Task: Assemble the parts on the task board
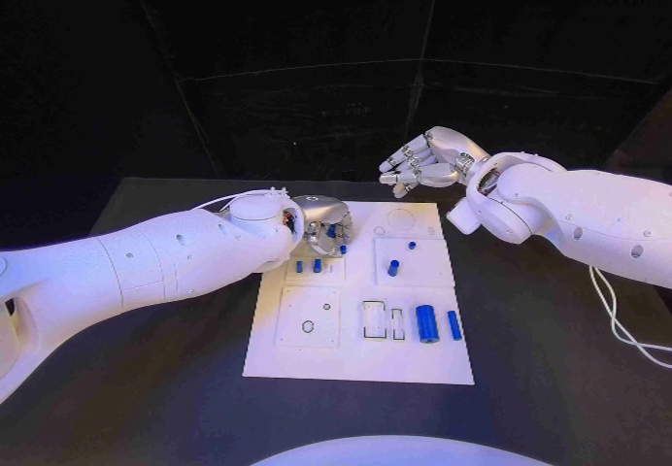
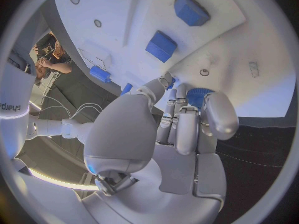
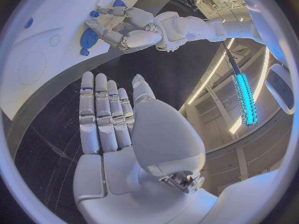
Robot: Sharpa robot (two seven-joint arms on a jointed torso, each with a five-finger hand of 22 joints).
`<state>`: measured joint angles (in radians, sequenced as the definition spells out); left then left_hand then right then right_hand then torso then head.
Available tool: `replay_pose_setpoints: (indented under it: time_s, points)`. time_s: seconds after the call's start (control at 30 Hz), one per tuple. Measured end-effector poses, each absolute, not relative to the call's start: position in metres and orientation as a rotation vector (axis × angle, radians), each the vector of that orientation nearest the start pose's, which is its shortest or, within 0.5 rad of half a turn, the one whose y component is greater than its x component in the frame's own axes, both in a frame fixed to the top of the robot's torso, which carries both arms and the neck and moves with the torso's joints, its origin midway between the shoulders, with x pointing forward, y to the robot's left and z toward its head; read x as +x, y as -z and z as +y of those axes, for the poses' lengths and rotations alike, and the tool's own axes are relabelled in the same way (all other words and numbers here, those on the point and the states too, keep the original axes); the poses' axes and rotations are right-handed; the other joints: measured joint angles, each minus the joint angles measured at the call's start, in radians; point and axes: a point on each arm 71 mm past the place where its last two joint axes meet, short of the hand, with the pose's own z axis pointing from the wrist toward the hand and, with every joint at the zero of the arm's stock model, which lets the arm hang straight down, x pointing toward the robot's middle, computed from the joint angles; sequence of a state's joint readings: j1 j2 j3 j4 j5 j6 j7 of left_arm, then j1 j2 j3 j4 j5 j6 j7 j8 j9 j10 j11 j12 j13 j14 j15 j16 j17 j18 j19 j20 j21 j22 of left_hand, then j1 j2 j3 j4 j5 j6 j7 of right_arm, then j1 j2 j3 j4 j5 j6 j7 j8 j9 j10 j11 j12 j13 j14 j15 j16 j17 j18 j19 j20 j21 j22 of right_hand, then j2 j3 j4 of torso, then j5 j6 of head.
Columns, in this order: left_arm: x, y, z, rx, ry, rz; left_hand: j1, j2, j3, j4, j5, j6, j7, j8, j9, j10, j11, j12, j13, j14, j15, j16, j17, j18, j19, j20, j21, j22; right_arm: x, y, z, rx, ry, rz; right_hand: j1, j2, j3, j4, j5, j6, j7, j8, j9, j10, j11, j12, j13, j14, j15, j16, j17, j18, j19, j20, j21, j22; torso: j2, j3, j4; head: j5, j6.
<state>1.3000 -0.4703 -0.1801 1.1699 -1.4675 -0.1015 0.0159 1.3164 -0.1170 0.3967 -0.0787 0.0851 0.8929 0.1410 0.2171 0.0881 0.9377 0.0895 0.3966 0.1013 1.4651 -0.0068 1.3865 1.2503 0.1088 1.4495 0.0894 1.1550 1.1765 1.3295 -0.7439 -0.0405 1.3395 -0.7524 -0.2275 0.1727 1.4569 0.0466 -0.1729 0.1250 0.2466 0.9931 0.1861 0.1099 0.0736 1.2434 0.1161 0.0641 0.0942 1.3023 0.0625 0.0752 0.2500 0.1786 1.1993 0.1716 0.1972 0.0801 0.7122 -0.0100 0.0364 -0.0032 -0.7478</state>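
The white task board lies in the middle of the table. My left hand hovers over its far left section, fingers pointing down. In the left wrist view the fingers and thumb close around a blue round part that stands at the board. Small blue pegs stand just in front of that hand. A thick blue cylinder and a thin blue bar lie near the board's right front. My right hand hangs raised beyond the far edge, fingers bent and close together, holding nothing.
Two blue blocks sit on the board ahead of my left hand. Another blue peg stands mid-board, beside empty round and rectangular recesses. Black table surrounds the board; a cable trails at the right.
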Motion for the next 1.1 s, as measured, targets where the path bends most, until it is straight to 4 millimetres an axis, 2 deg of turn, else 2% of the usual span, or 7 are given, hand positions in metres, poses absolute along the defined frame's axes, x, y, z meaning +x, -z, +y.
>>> replay_pose_setpoints:
  time_s: [0.1, 0.3, 0.7, 0.73, 0.77, 0.93, 1.1]
  points:
    - [0.5306, 0.2080, 0.0977, 0.490, 0.663, 1.826, 0.000, 0.000, 0.000, 0.000, 0.000, 0.001, 0.000, 0.000, 0.000, 0.000, 0.000, -0.002, 0.000, 0.000, 0.000, 0.000, 0.000, 0.000, -0.003, 0.004, 0.000, -0.001, 0.5370, 0.1280, -0.1988, 0.316, -1.138, 1.622, 0.000, 0.000, 0.000, 0.000, 0.000, 0.000, 0.000, 0.000, 0.000, 0.000, 0.000, 0.000, 0.000, 0.000, 0.000, 0.000, 0.000, 0.000, 0.000, 0.000, 0.000, 0.000, 0.000, -0.0002, 0.0000, 0.000, 0.000]
    - [0.5299, 0.2084, 0.0961, 0.493, 0.667, 1.826, -0.002, 0.002, 0.004, 0.004, 0.000, 0.044, -0.001, 0.000, 0.000, 0.016, -0.003, -0.002, -0.002, 0.000, 0.000, 0.000, -0.003, 0.000, -0.004, 0.003, 0.000, 0.005, 0.5370, 0.1280, -0.1985, 0.316, -1.138, 1.622, 0.000, 0.000, 0.000, 0.000, 0.000, 0.000, 0.000, 0.000, 0.000, 0.000, 0.000, 0.000, 0.000, 0.000, 0.000, 0.000, 0.000, 0.000, 0.000, 0.000, 0.000, 0.000, 0.000, -0.0002, -0.0001, 0.000, -0.001]
    - [0.5310, 0.2087, 0.0970, 0.492, 0.662, 1.832, 0.016, 0.039, 0.034, -0.005, 0.000, 0.117, -0.009, 0.009, 0.006, 0.079, -0.019, -0.002, -0.007, 0.000, 0.000, 0.005, -0.004, 0.000, 0.000, 0.000, 0.027, 0.036, 0.5370, 0.1280, -0.1986, 0.316, -1.138, 1.623, 0.000, 0.000, 0.000, 0.000, 0.000, 0.000, 0.000, 0.000, 0.000, 0.000, 0.000, 0.000, 0.000, 0.000, 0.000, 0.000, 0.000, 0.000, 0.000, 0.000, -0.002, 0.000, 0.001, -0.0003, -0.0004, -0.002, -0.002]
    - [0.5310, 0.2086, 0.0968, 0.492, 0.662, 1.833, 0.019, 0.041, 0.037, -0.004, -0.004, 0.122, -0.011, 0.012, 0.007, 0.087, -0.019, -0.002, -0.006, 0.000, 0.000, 0.008, -0.003, 0.000, 0.000, 0.000, 0.030, 0.038, 0.5370, 0.1280, -0.1986, 0.316, -1.138, 1.623, 0.000, 0.000, 0.000, 0.000, 0.000, 0.000, 0.000, 0.000, 0.000, 0.000, 0.000, 0.000, 0.000, 0.000, 0.000, 0.000, 0.000, 0.000, 0.000, 0.000, -0.004, 0.000, 0.001, -0.0005, -0.0004, -0.002, -0.003]
    - [0.5310, 0.2086, 0.0967, 0.492, 0.662, 1.833, 0.021, 0.044, 0.039, -0.006, -0.007, 0.132, -0.013, 0.016, 0.008, 0.098, -0.022, -0.003, -0.004, 0.000, 0.000, 0.011, -0.002, -0.010, 0.000, 0.000, 0.032, 0.041, 0.5370, 0.1280, -0.1986, 0.316, -1.138, 1.623, 0.000, 0.000, 0.000, 0.000, 0.000, 0.000, 0.000, 0.000, 0.000, 0.000, 0.000, 0.000, 0.000, 0.000, 0.000, 0.000, 0.000, 0.000, 0.000, 0.000, -0.004, 0.000, 0.001, -0.0006, -0.0004, -0.002, -0.003]
    - [0.5308, 0.2085, 0.0963, 0.493, 0.663, 1.832, 0.034, 0.063, 0.051, -0.019, -0.027, 0.167, -0.020, 0.023, 0.013, 0.133, -0.032, -0.003, 0.002, 0.002, -0.009, 0.015, 0.003, -0.011, 0.007, -0.007, 0.048, 0.057, 0.5371, 0.1280, -0.1986, 0.316, -1.138, 1.622, 0.000, 0.000, 0.000, 0.000, 0.000, 0.000, 0.000, 0.000, 0.000, 0.000, 0.000, 0.000, 0.000, 0.000, 0.000, 0.000, 0.000, 0.000, 0.000, 0.000, -0.004, 0.000, 0.001, -0.0007, -0.0005, -0.002, -0.004]
    - [0.5293, 0.2091, 0.0985, 0.489, 0.669, 1.823, 0.043, 0.071, 0.065, -0.032, -0.035, 0.169, -0.021, 0.023, 0.017, 0.147, -0.036, -0.008, 0.002, -0.002, -0.013, 0.019, 0.009, -0.010, 0.009, -0.009, 0.055, 0.066, 0.5372, 0.1280, -0.1987, 0.316, -1.137, 1.622, 0.000, 0.000, 0.000, 0.000, 0.000, 0.000, 0.000, 0.000, 0.000, 0.000, 0.000, 0.000, 0.000, 0.000, 0.000, 0.000, 0.000, 0.000, 0.000, 0.000, -0.004, 0.000, 0.001, -0.0009, -0.0005, -0.001, -0.003]
